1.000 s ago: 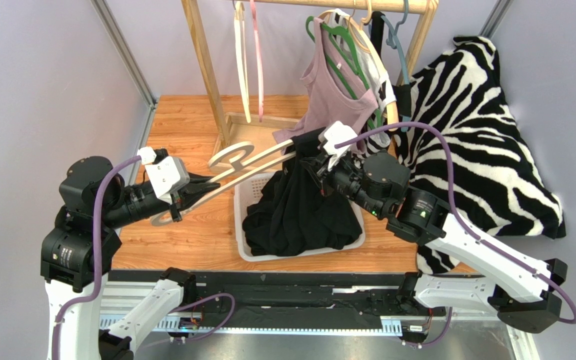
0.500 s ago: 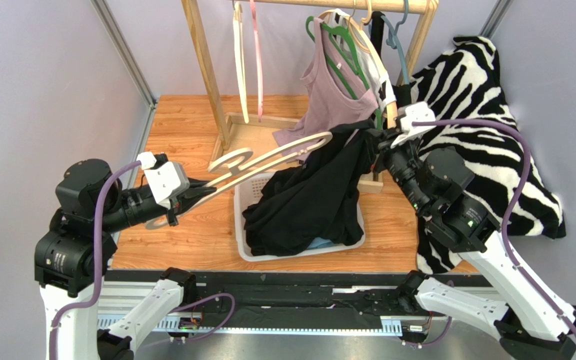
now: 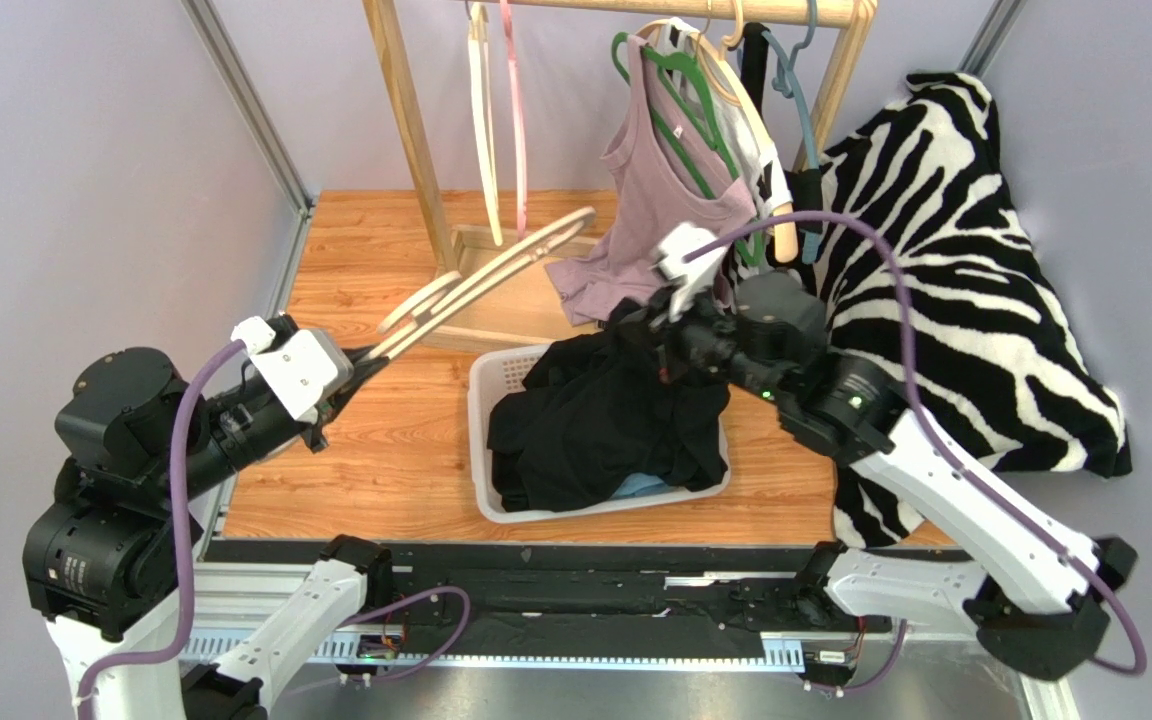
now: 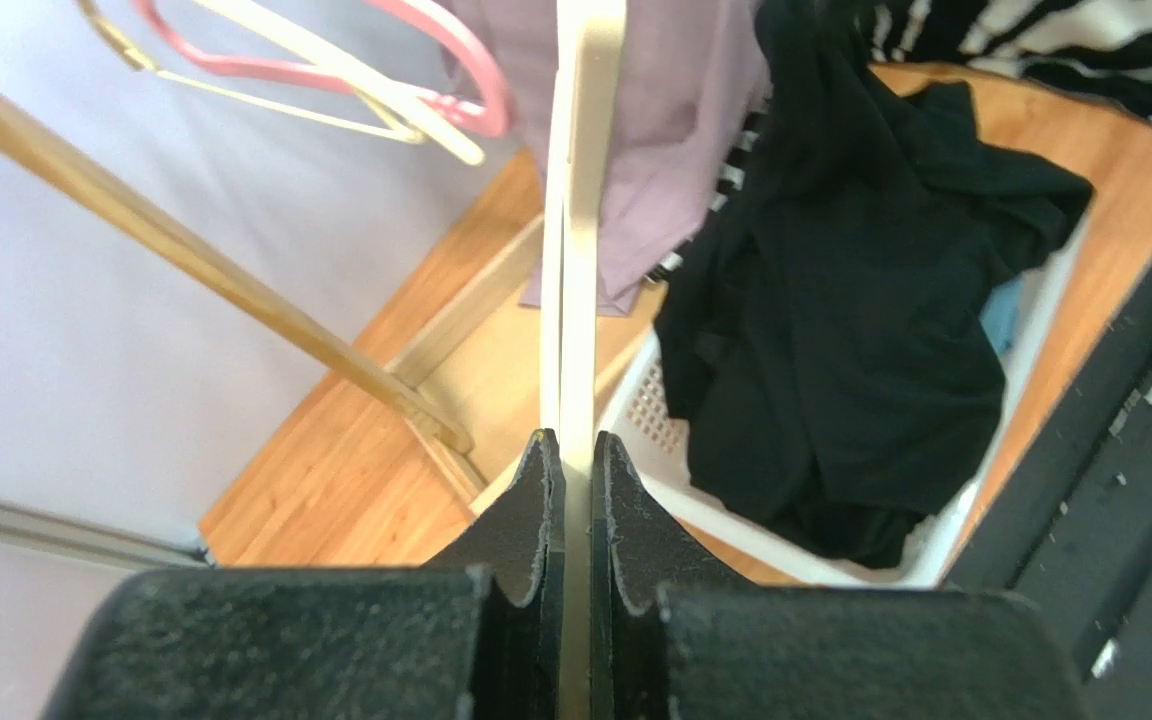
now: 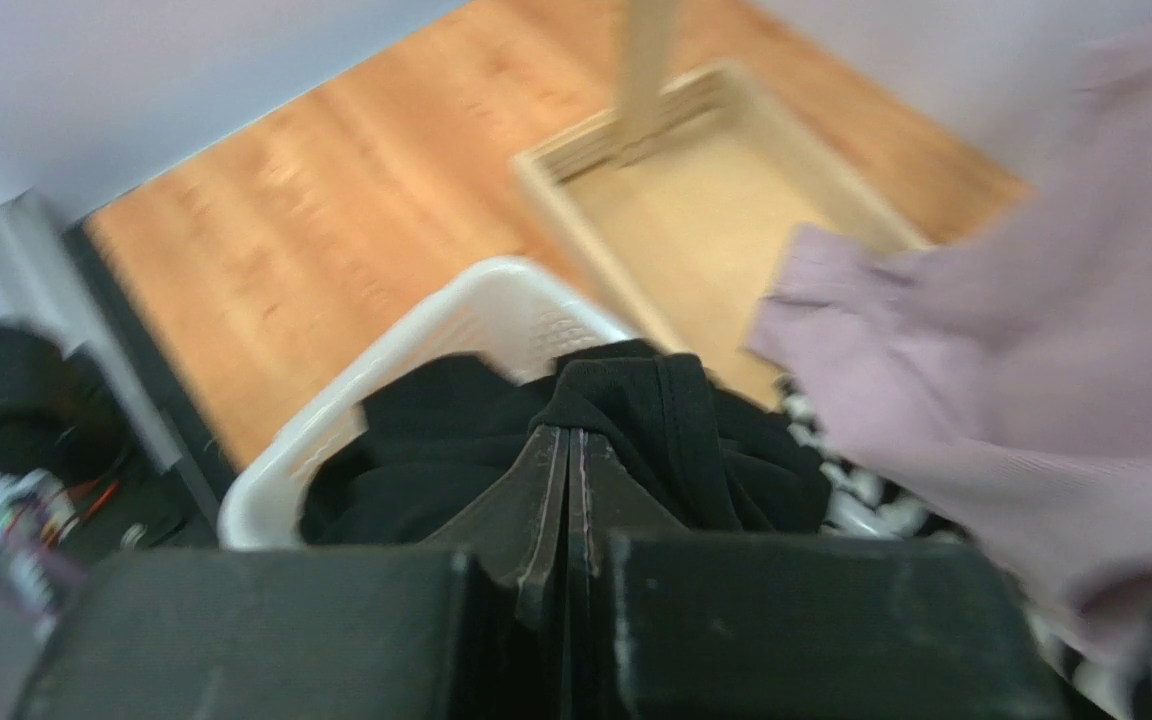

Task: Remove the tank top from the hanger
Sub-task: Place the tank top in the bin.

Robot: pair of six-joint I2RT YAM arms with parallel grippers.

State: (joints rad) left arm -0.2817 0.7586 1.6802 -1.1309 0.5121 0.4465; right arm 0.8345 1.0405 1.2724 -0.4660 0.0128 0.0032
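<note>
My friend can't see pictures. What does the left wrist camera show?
Two black fingers of the left gripper pinch a pale wooden hanger, seen edge-on and running straight up the middle. To the right, a black tank top lies heaped in a white plastic basket, and a mauve top hangs behind the hanger.

light: bright, even | shadows: soft | right wrist view: motion-blurred (overhead stays sharp) | glare: none

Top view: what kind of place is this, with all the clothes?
Likely a robot lab booth staged as a laundry corner: a wooden clothes rack, a white laundry basket holding a black tank top, and plain grey walls.
</note>
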